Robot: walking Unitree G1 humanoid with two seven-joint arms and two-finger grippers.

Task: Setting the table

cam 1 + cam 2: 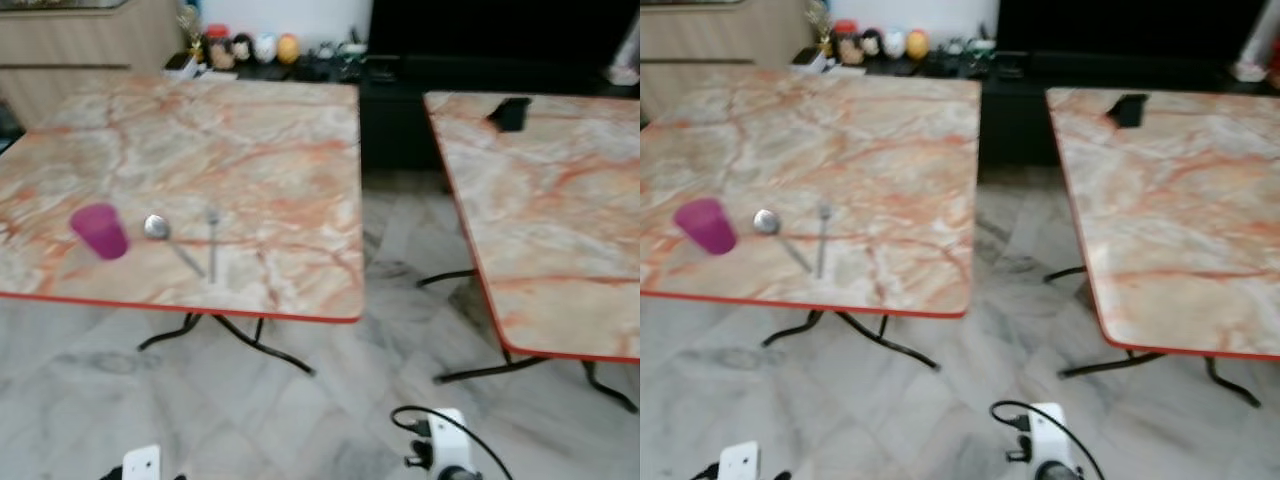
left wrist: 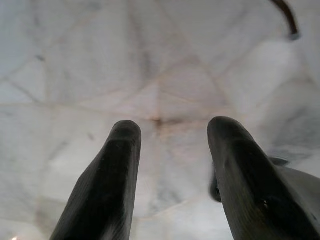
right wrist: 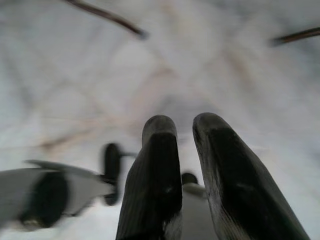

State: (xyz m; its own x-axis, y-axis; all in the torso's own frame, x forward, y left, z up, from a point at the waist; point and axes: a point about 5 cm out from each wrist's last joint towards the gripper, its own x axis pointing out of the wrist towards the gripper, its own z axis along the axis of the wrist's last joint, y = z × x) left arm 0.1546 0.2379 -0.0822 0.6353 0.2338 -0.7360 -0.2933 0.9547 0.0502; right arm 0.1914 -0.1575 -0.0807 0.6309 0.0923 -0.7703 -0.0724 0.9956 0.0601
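Two marble-patterned tables with red edges stand side by side on a pale tiled floor (image 1: 330, 400), with a gap between them. On the left table (image 1: 250, 150), near its front edge, stands a purple cup (image 1: 100, 231). Just beside the cup lies a spoon (image 1: 165, 238), and next to the spoon lies a fork (image 1: 212, 243); both handles point toward the front edge. On the right table (image 1: 560, 220), near its far edge, lies a small black object (image 1: 510, 113), too blurred to name.

The left gripper (image 2: 167, 135) hangs above the floor with its two fingers spread apart and nothing between them. The right gripper (image 3: 185, 132) also hangs above the floor, fingers slightly apart and holding nothing.
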